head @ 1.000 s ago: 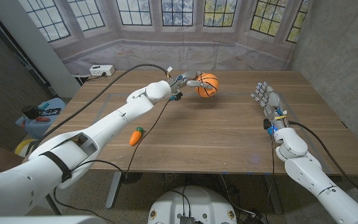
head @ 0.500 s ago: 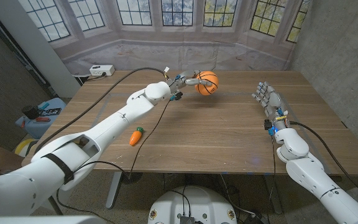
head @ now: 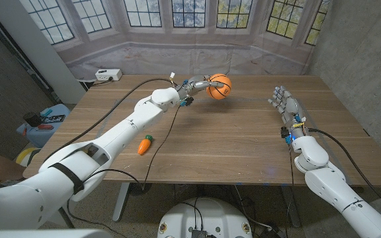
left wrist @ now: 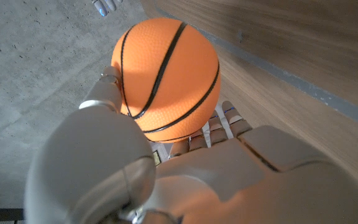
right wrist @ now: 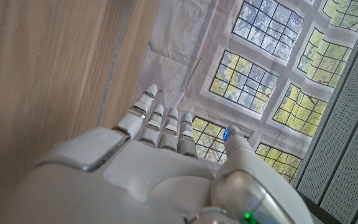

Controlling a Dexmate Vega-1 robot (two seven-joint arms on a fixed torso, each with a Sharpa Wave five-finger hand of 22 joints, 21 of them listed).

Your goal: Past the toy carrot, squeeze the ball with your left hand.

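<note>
Beyond the carrot [head: 144, 144], the left hand [head: 197, 84] grips the ball [head: 219, 86] above the bench [head: 243, 142]; right hand [head: 284, 102] spread, holding nothing.

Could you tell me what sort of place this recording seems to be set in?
Probably a lab or test room staged as a bay window: a printed, wrinkled backdrop of paned windows, a white power strip with cables, and bare grey concrete-like walls.

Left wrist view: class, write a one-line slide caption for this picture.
The left hand holds the orange ball, fingers curled around it, beside the wooden table.
</note>
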